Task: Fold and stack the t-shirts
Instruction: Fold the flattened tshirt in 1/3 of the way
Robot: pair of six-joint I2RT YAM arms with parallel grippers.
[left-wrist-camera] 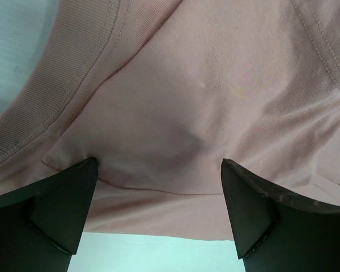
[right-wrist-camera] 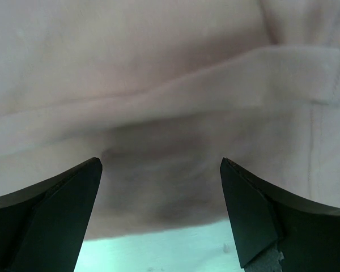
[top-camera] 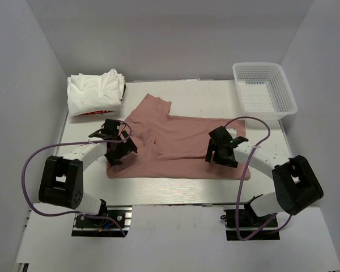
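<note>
— On the counter (top-camera: 204, 93), seen from above, what lies in the middle?

— The pink t-shirt (top-camera: 175, 141), spread nearly flat with its plain side up and one sleeve reaching toward the far edge. Beyond its far-left corner sits a pile of white t-shirts (top-camera: 93, 93), with a strip of red at the pile's near edge. Right by its far-right corner stands a white mesh basket (top-camera: 287, 96).

— And the arms?

— The left end effector (top-camera: 118, 148) hangs over the pink t-shirt's left edge, and the right end effector (top-camera: 221, 154) is over its right half, near the front hem.

— What does the left wrist camera show?

— The left end effector (left-wrist-camera: 158, 209) is spread wide, with both dark fingers (left-wrist-camera: 62, 209) apart and nothing pinched. Pink cloth fills the space beyond them. The ribbed collar (left-wrist-camera: 62, 73) curves along the upper left, and a strip of bare counter (left-wrist-camera: 153, 252) shows below the cloth's edge.

— And the right wrist camera?

— It is much the same. The right end effector (right-wrist-camera: 158, 209) is parted as well, its fingers (right-wrist-camera: 260, 215) clear of each other. Between and beyond them lies the pink t-shirt (right-wrist-camera: 158, 68), with a folded-over edge (right-wrist-camera: 187, 96) running across it. The counter (right-wrist-camera: 158, 249) shows at the bottom. This view is blurred, so I cannot tell whether the fingertips touch the fabric.
</note>
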